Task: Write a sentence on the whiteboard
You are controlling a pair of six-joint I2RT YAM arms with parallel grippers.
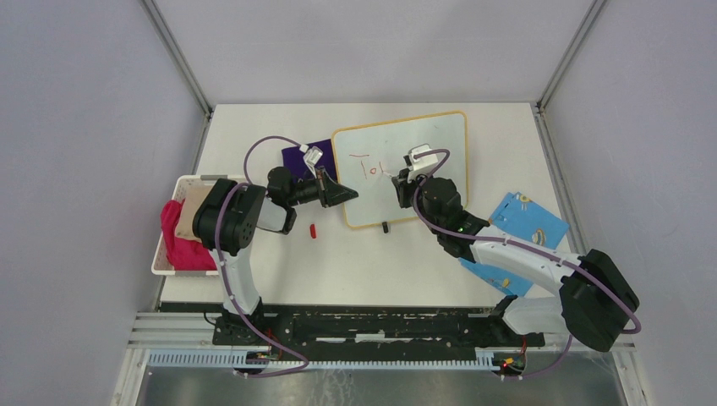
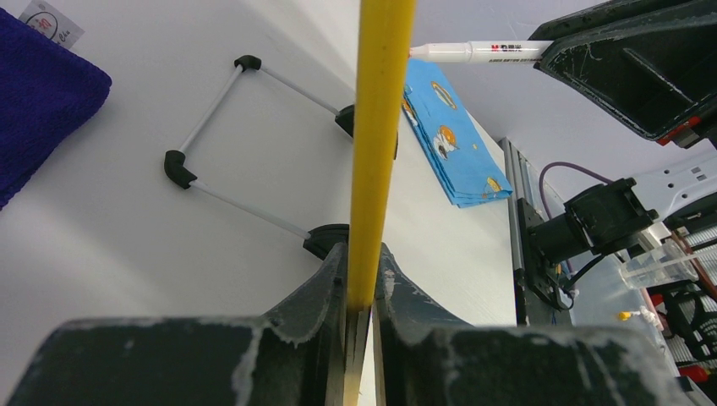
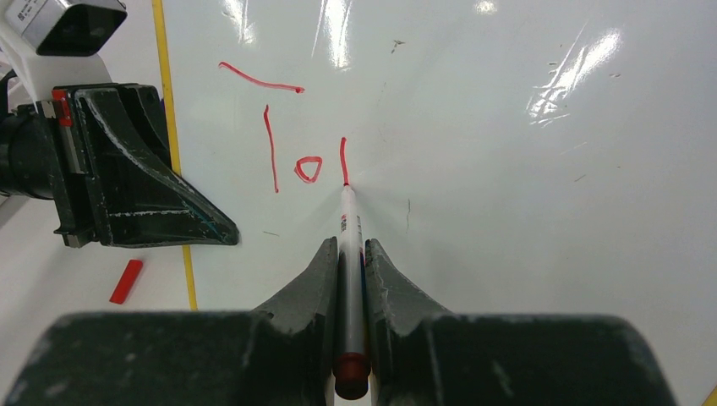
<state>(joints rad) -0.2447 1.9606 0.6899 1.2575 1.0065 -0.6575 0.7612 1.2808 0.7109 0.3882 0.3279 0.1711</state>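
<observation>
A robotics lab test cell. Plain grey partition walls (image 1: 84, 127) with metal corner posts (image 1: 177, 55) box in a white surface (image 1: 406, 271). At 6 o'clock, aluminium rails (image 1: 338, 359) carry two bolted robot arms (image 1: 228, 220), with purple cables (image 1: 262, 148) looping from them. Staged props sit about: a whiteboard (image 1: 440, 135) near 12 o'clock, a basket (image 1: 161, 245) of cloths at 9 o'clock and a blue patterned sheet (image 1: 528, 220) at 4 o'clock.
</observation>
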